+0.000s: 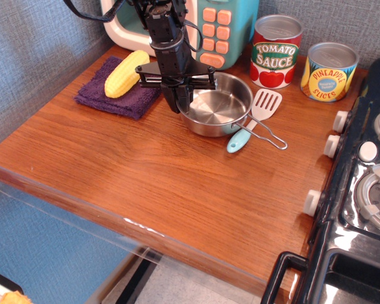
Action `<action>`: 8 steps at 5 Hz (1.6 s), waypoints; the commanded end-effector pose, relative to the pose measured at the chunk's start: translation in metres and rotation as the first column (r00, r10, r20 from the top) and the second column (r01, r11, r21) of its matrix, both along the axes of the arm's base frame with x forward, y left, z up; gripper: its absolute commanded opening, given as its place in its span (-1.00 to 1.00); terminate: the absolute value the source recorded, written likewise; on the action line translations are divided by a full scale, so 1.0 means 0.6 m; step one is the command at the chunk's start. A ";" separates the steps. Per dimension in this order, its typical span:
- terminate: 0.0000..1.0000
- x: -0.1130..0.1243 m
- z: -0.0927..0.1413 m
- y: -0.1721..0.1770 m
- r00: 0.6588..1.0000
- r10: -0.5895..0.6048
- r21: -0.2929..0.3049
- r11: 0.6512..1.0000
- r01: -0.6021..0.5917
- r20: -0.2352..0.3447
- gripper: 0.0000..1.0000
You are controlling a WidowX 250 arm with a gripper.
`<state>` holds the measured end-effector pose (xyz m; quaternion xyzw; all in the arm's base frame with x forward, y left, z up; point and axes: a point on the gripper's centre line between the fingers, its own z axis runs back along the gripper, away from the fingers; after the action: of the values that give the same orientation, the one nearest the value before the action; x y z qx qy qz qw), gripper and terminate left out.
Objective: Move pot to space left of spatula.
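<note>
The pot (220,109), a shallow shiny steel pan, sits just left of the spatula (265,105) on the wooden counter. Its rim touches or nearly touches the spatula's white slotted head. The pot's thin wire handle (268,134) points to the front right and lies across the spatula's neck, above the light blue handle (239,140). My gripper (178,102) comes down from above at the pot's left rim. Its dark fingers are closed on that rim, one inside and one outside. I cannot tell if the pot rests fully on the counter.
A purple cloth (107,96) with a toy corn cob (128,73) lies to the left. A toy microwave (213,28) stands behind. A tomato sauce can (276,52) and a pineapple can (329,71) stand at the back right. A toy stove (367,183) borders the right side.
</note>
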<state>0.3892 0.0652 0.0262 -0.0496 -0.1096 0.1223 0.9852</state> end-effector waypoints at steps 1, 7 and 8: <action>-1.00 0.013 0.029 0.023 0.999 0.022 0.035 0.999 -0.024 0.043 -1.00; -1.00 -0.043 0.183 -0.010 0.976 -0.174 0.153 0.976 0.153 0.132 1.00; -1.00 -0.102 0.203 -0.007 0.972 -0.212 0.185 0.964 0.190 0.103 1.00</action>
<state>0.3271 0.0548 0.1288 0.0100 -0.1466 0.0049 0.9891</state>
